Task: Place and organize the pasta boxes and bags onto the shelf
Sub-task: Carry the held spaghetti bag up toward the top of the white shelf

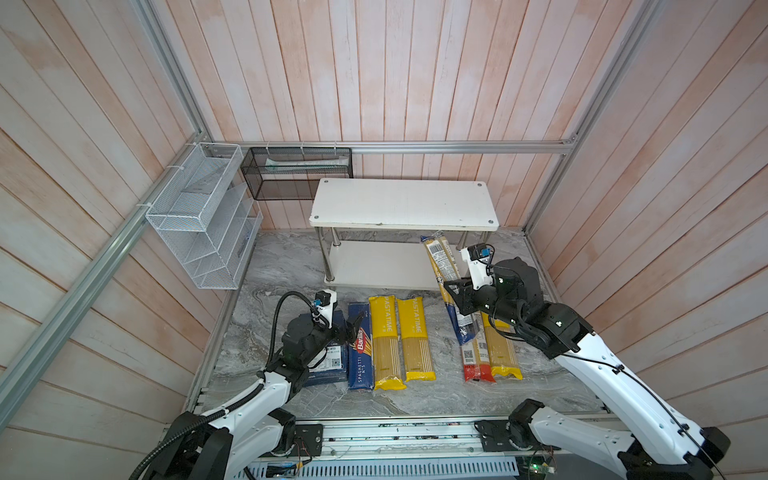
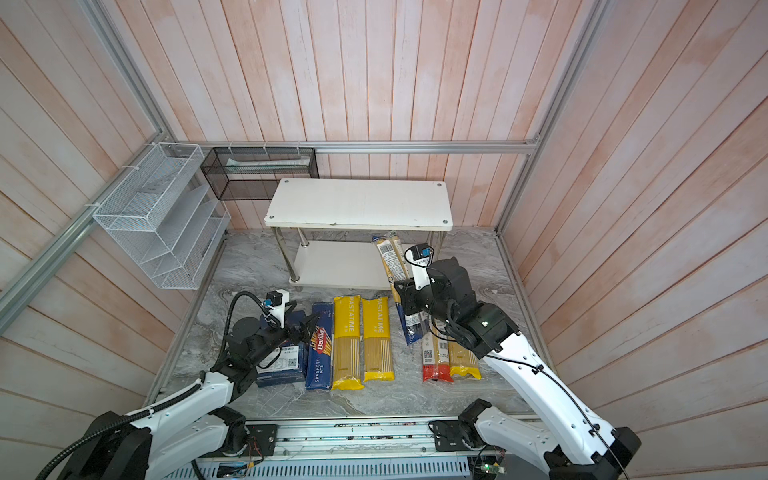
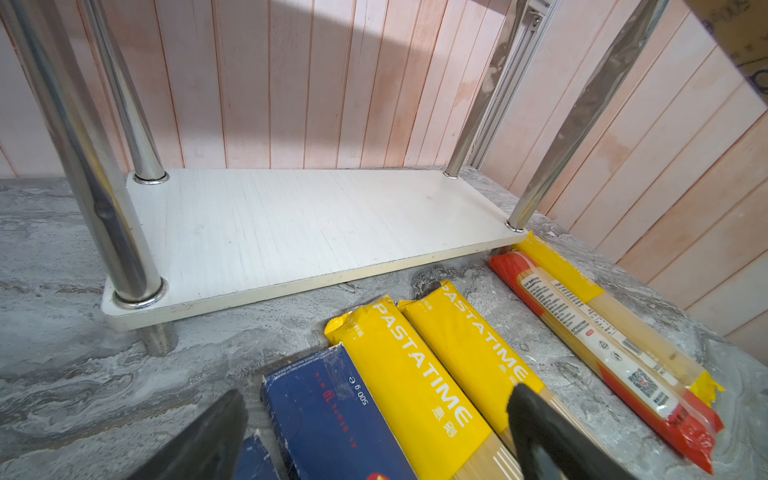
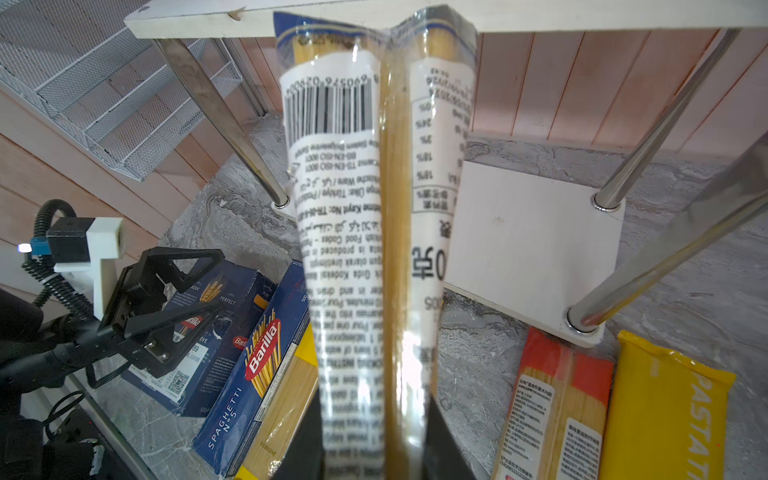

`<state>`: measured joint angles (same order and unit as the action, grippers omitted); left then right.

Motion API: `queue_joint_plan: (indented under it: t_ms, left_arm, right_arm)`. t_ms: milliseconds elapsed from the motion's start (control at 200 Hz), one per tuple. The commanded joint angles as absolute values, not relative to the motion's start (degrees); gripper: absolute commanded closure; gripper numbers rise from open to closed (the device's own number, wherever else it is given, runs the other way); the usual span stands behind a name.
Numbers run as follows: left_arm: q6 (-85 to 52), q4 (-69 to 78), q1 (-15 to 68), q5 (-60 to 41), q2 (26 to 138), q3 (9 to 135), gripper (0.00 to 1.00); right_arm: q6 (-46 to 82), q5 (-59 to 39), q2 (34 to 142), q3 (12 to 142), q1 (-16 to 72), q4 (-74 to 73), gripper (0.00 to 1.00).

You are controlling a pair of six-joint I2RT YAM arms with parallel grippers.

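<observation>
Right gripper (image 1: 454, 300) is pinching the blue-ended bag (image 1: 439, 259), lifted. The bag's long axis is pointing from the gripper toward the shelf (image 1: 403, 203), with its far end at the shelf's right front. Left gripper (image 1: 350, 327) is hovering spread, farther from the shelf.

Right gripper (image 1: 453, 297): jaws clamped on blue-ended bag (image 4: 353, 208), which fills space straight ahead; its far tip near front edge of shelf top board (image 1: 403, 203), contact unclear. Chrome legs (image 4: 224, 120) flank bag either side; lower board (image 3: 291, 224) beyond them bare. Under jaws: red-ended bag (image 4: 540, 395), lone yellow bag (image 4: 665, 415). Left gripper (image 3: 374, 436): jaws wide apart; ahead, broad free gap between front legs; beneath jaws narrow box (image 3: 328, 415) and yellow bag pair (image 3: 415, 374) block descent
</observation>
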<state>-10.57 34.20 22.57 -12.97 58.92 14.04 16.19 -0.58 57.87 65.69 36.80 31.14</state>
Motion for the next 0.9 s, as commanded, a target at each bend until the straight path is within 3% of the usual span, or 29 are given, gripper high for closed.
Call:
queue_joint_plan:
  t_ms: [0, 385, 620, 895]
  left_arm:
    - [-9.99, 33.99, 22.78, -12.28, 58.24, 14.54, 0.00]
    - [-10.00, 33.73, 22.81, -12.13, 57.57, 14.46, 0.00]
    - [-9.93, 33.75, 22.72, -12.18, 57.74, 14.42, 0.00]
    - [-9.92, 33.87, 22.77, -12.20, 57.75, 14.51, 0.00]
  right_arm:
    - [14.55, -0.95, 56.91, 71.32, 35.88, 24.77, 1.00]
    - [14.59, -2.41, 56.93, 73.83, 35.13, 25.28, 1.00]
    - [12.63, -1.18, 60.27, 81.60, 34.66, 28.31, 1.00]
    - [11.70, -4.95, 68.66, 93.09, 27.85, 32.68, 1.00]
